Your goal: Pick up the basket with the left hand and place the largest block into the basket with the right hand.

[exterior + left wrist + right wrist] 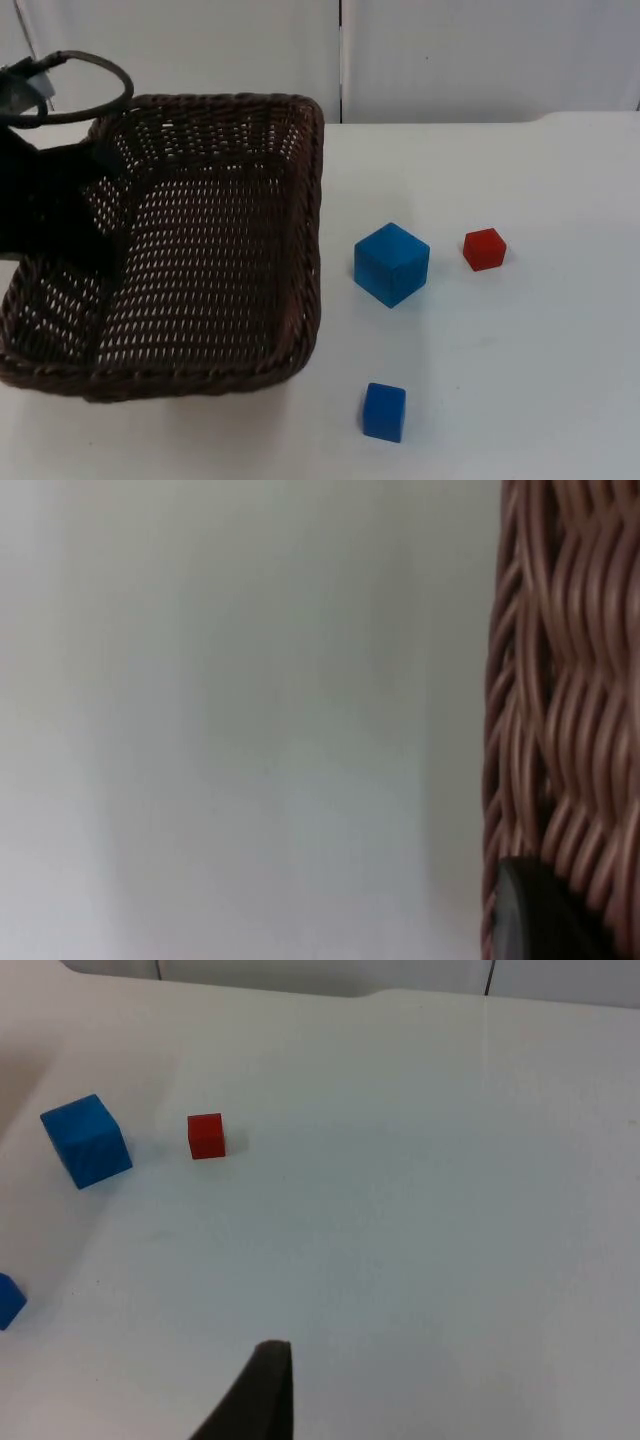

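— Where's your left gripper [545,920]?

— At the left wall of the dark wicker basket [230,180]; I can't tell its fingers' state or whether it grips the weave.

— And the right gripper [262,1400]?

— I have it waiting over the white table [420,1210]; how far it is open, I can't tell. Well ahead of it sit the large blue cube [86,1140] and small red cube [206,1136]; the small blue cube [8,1300] is nearer.

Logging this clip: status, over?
Left gripper at basket rim. Right gripper waits above table. Large blue block on table beside basket, untouched. Small blue block, red block apart.
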Robot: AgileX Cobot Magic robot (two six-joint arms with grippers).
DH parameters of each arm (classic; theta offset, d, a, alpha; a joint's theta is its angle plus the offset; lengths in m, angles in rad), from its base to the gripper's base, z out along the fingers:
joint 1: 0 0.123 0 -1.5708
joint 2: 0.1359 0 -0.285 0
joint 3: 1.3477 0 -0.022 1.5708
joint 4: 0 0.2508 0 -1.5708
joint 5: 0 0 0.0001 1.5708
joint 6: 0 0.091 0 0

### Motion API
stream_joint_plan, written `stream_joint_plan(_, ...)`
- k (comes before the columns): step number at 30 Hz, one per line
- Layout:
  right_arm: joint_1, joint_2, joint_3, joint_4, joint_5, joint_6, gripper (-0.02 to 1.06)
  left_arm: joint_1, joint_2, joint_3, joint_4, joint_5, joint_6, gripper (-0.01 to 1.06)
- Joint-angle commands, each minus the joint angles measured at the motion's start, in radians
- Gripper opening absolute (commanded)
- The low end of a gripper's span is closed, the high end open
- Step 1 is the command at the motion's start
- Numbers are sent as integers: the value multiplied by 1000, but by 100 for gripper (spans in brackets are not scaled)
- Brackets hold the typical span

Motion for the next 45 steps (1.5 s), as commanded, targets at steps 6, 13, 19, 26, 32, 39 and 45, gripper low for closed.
stream_joint_plan(6, -6, -4, 2, -5, -8, -6, 105, -3, -122, 97, -35, 18, -3, 0)
stream_joint_plan(13, -6, -4, 2, -5, -8, -6, 105, -3, -207, 165, -24, 58, -3, 0)
stream_joint_plan(19, -6, -4, 2, -5, -8, -6, 105, -3, -208, 167, 3, 76, -3, 0)
stream_joint_plan(26, -6, -4, 2, -5, -8, -6, 105, -3, -208, 167, 21, 70, -1, 0)
stream_joint_plan(32, -6, -4, 2, -5, -8, -6, 105, -3, -208, 167, 21, 67, -1, 0)
stream_joint_plan(39, -6, -4, 2, -5, -8, -6, 105, -3, -208, 167, 17, 67, -1, 0)
stream_joint_plan(45, -6, -4, 2, -3, -8, -6, 105, -3, -208, 167, 13, 67, -1, 0)
